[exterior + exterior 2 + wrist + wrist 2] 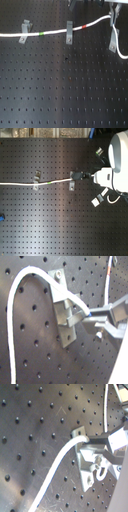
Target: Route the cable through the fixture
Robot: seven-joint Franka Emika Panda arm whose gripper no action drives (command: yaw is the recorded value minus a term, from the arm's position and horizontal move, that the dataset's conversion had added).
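The cable runs across the black pegboard desk in the first exterior view, past three metal clips: one near its green band, one before its red band, one by the hand. The hand's fingers pinch the cable beside a clip in the first wrist view.

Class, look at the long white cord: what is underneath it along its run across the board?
Under the cord lies the black board with holes. The cord also rests across two small metal clips in the first exterior view. The robot covers the cord's far end in the second exterior view.
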